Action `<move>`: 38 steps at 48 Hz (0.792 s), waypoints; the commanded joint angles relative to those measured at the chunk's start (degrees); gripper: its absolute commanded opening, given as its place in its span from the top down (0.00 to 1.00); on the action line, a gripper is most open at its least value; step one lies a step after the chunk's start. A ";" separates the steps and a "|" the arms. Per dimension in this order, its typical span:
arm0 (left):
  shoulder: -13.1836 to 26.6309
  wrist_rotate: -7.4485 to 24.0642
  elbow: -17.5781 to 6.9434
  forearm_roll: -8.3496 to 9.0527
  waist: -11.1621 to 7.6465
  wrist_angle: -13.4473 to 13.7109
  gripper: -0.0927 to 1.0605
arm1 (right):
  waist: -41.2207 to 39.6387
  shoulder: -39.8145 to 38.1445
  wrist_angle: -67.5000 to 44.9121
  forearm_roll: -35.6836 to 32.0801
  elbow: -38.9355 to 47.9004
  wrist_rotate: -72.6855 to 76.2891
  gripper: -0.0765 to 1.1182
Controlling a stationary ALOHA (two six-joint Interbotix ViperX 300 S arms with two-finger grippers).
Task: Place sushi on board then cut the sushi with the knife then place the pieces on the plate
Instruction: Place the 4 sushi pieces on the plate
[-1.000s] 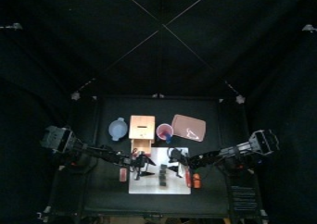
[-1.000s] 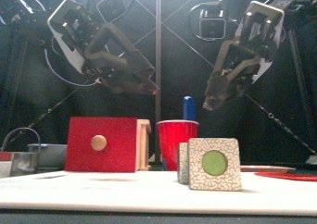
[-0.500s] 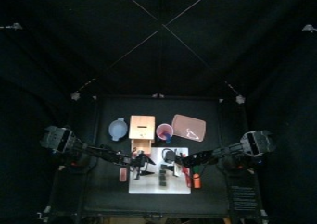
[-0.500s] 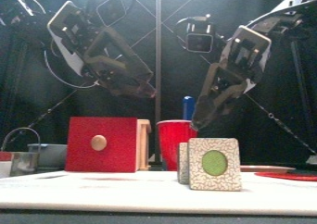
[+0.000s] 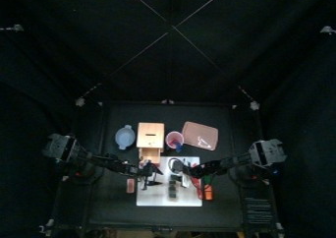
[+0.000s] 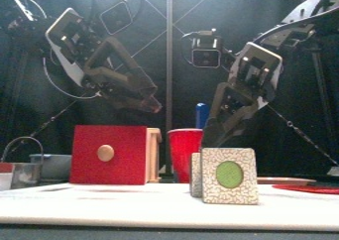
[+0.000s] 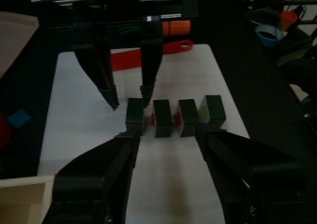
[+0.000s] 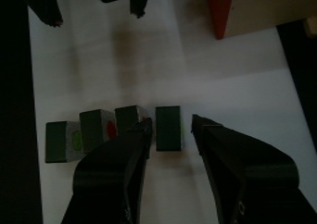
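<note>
The sushi roll stands on the white board [image 5: 165, 195], split into several dark green slices [image 7: 161, 117] set slightly apart; the front view shows an end slice [image 6: 229, 176] with a green centre. My left gripper [image 7: 171, 140] hangs open to the left of the row. My right gripper [image 8: 170, 126] is open too, its jaws to either side of an end slice [image 8: 169, 131] and above it. In the front view both grippers, left [image 6: 150, 103] and right [image 6: 212, 111], are clear of the slices. A red knife [image 7: 146, 56] lies at the board's right edge. The pink tray [image 5: 199, 135] is at the back right.
Behind the board stand a wooden box with a red drawer front [image 6: 111, 155], a red cup [image 6: 188, 153] holding a blue knife [image 6: 201, 114], and a blue-grey bowl [image 5: 126, 137] at the back left. The two grippers are close together over the board.
My right gripper has come down and forward toward the slices. My left arm has shifted slightly outward. The slices have not moved.
</note>
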 commanded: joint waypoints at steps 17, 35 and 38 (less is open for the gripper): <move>-1.05 0.00 -0.18 -1.32 0.18 -0.09 0.18 | -0.70 2.64 -0.62 0.44 -2.37 0.00 0.29; -1.05 0.00 -0.09 -1.49 0.18 -0.09 0.18 | -0.79 2.64 -0.26 2.29 -3.08 0.00 0.43; -1.14 0.00 -0.09 -1.49 0.18 -0.09 0.18 | -0.79 1.76 0.00 2.81 -2.72 0.00 0.46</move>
